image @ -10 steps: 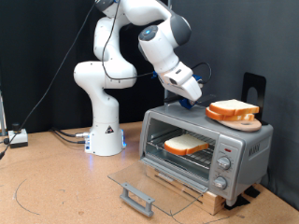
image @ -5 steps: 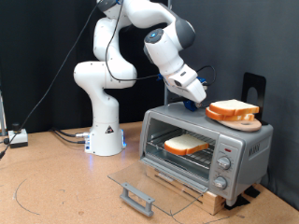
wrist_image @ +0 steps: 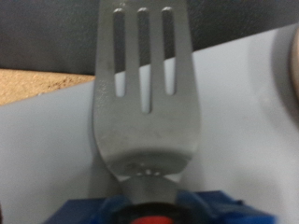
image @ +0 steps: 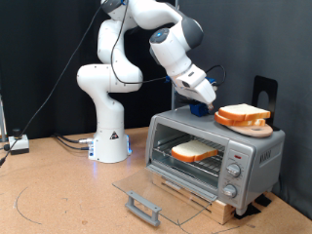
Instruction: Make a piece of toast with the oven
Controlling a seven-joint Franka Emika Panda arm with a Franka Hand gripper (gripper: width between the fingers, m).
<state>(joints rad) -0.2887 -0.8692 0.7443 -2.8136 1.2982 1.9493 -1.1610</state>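
Exterior view: the oven (image: 216,156) sits on a wooden board, its glass door (image: 154,193) dropped flat open in front with the grey handle (image: 143,207) at the near edge. A piece of toast (image: 195,151) lies on the wire rack inside the oven. On the oven's roof, toward its right end above the knobs (image: 233,172), a round wooden plate (image: 246,122) carries two stacked slices of bread (image: 243,113). The gripper (image: 202,105) hovers just above the oven's roof, left of the plate, with a blue part at its tip. Whether its fingers are spread or pressed together cannot be told here. The white arm's base (image: 110,141) stands left of the oven.

Wrist view: a metal spatula (wrist_image: 142,93) with three slots juts out from a blue mount (wrist_image: 154,208), above the pale grey surface of the oven (wrist_image: 243,121). The fingers themselves do not show.
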